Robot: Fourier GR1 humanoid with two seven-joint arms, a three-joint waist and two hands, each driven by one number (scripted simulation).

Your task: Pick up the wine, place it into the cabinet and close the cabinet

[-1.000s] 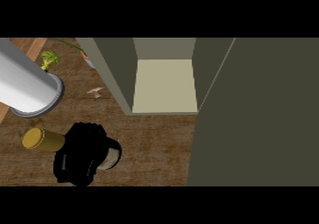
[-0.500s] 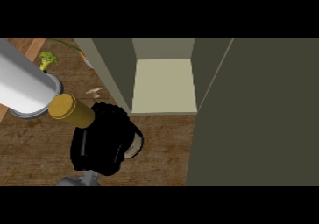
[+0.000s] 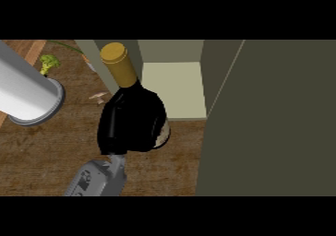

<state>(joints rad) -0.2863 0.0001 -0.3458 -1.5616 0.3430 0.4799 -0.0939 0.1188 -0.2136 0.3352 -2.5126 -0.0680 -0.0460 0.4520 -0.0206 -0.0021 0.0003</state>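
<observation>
Where the brown wooden counter point(image 3: 41, 156) meets the cabinet point(image 3: 172, 87), the left hand point(image 3: 124, 131) is lifted above the wood. Its black fingers are curled round the wine point(image 3: 118, 59), and the hand hides most of the dark bottle. Hand and bottle are both black, so it is hard to tell where one ends and the other begins. A bit of a pale label peeks out at the hand's right side. The bottle's neck with its gold top sticks out past the hand and points toward the far side of the counter, tilted a little to the left. The grey forearm point(image 3: 96, 180) comes up from the bottom edge, just below the hand.

Just to the right of the gold top is the cabinet's open mouth. Inside there is a pale shelf with plain walls, and bare room shows on it. The gold top overlaps the cabinet's left wall. The cabinet door point(image 3: 279, 120) is swung open and fills the whole right side as a big dark green slab, with its edge close to the hand's right side.

To the left of the hand is a big grey tube point(image 3: 24, 94); I cannot tell what it is. Behind it lie a small green vegetable point(image 3: 48, 62) and a little mushroom point(image 3: 99, 96), both well clear of the cabinet's mouth. Bare wood lies below the tube.
</observation>
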